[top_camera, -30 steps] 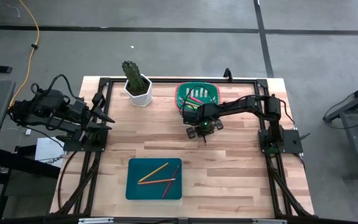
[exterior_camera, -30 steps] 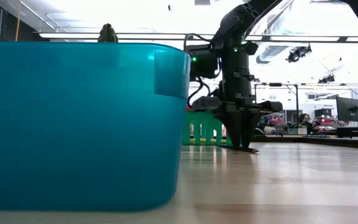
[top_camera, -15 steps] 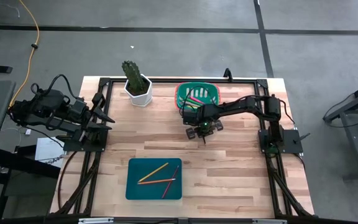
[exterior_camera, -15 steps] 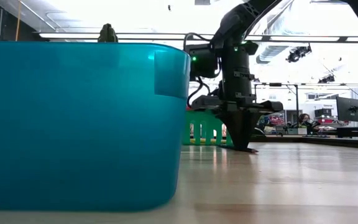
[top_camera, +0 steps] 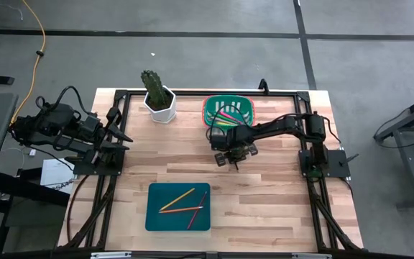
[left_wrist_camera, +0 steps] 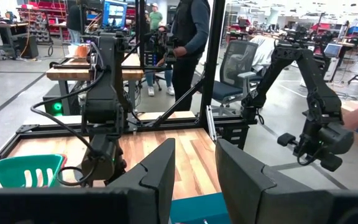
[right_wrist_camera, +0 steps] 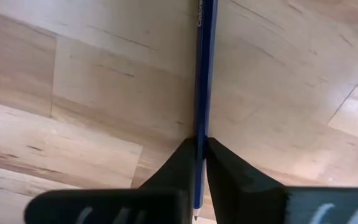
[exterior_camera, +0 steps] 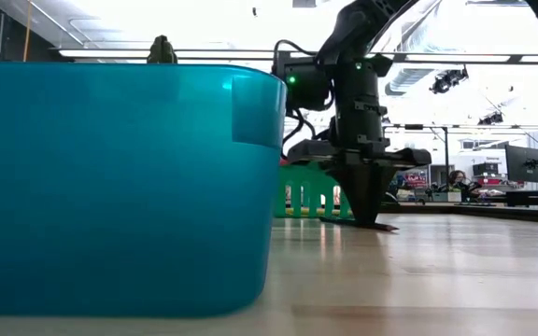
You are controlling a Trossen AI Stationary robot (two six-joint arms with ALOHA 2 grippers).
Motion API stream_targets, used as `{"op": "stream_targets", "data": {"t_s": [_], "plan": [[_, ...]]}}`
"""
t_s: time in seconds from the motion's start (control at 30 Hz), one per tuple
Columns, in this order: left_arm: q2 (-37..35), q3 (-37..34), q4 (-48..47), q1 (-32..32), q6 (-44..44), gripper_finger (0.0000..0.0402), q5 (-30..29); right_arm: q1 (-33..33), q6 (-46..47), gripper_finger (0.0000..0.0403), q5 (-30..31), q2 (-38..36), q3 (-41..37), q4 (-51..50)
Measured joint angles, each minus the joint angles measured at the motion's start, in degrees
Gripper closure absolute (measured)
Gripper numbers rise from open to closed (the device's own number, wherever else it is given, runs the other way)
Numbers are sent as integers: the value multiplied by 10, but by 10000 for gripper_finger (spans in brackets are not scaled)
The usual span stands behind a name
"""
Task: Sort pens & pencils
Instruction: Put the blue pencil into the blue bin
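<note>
high view – three pencils (top_camera: 182, 203) in blue tray (top_camera: 154, 219).

This is a robotics lab or workshop in a large open industrial hall. The butcher-block table (top_camera: 264, 183) sits inside a black metal frame (top_camera: 192, 92) on a grey concrete floor (top_camera: 192, 57) marked with dark lines. Beyond the table, the left wrist view shows another robot arm (left_wrist_camera: 309, 99) on a similar frame, office chairs (left_wrist_camera: 232, 71), workbenches (left_wrist_camera: 73, 71), monitors (left_wrist_camera: 114, 12) and people standing (left_wrist_camera: 188, 43). The low view shows bright ceiling lights (exterior_camera: 204, 53) and more screens (exterior_camera: 521, 163) far right.
</note>
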Motion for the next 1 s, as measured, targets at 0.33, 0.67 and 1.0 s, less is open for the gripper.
{"op": "stream_targets", "data": {"t_s": [0.33, 0.67, 1.0], "plan": [[0, 0, 0, 0, 0, 298, 0, 7, 15, 393, 3, 0, 0, 13], [0, 0, 0, 0, 0, 298, 0, 15, 26, 393, 4, -1, 0, 33], [0, 0, 0, 0, 5, 298, -4, 18, 13, 393, 15, -1, 37, 36]]}}
